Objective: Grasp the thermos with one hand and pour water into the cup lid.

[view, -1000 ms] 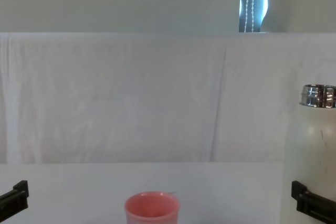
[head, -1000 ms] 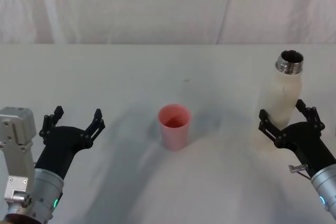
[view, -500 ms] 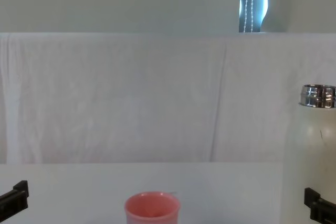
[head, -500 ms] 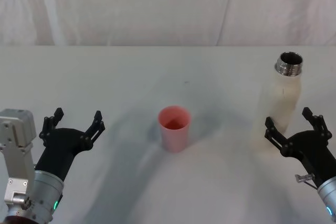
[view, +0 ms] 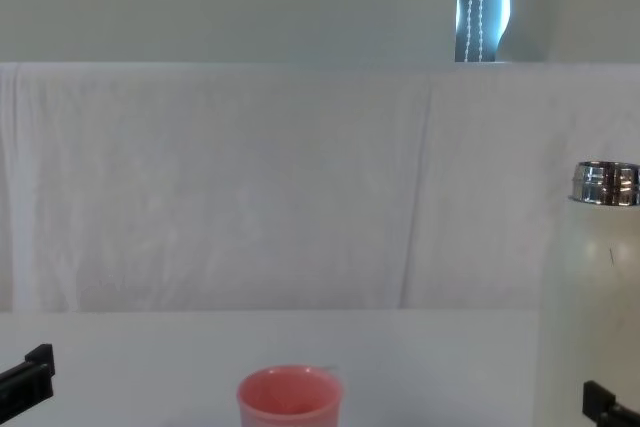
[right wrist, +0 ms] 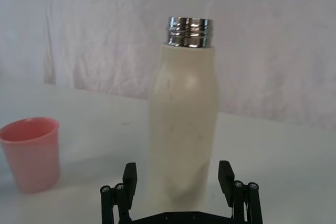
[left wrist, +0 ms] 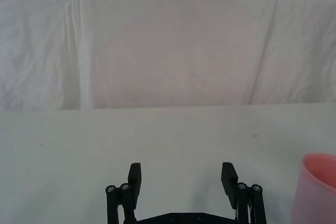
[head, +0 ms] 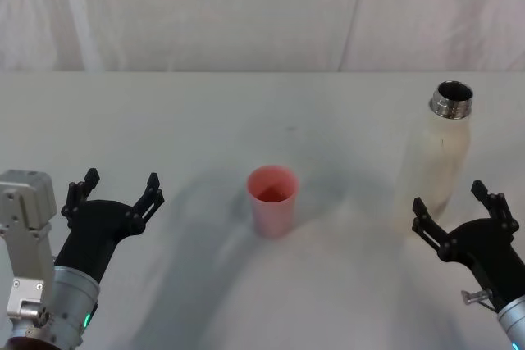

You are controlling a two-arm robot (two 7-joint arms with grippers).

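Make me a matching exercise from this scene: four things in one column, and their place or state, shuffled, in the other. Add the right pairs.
Things
1. thermos
2. cup lid
3. left gripper
4. right gripper

Place or state
A. open, low on the robot's left side of the table, nothing between its fingers
B. pink, upright near the middle of the table
C. open, just in front of the bottle's base, not touching it
D. cream-white, upright on the robot's right, steel neck uncapped

Pairs: 1-D, 2-B, 3-A, 4-C

Bare table point(head: 189, 120) separates cup lid point(head: 272, 199) from thermos point(head: 439, 157); nothing blocks the open right pincer point(head: 458, 216).
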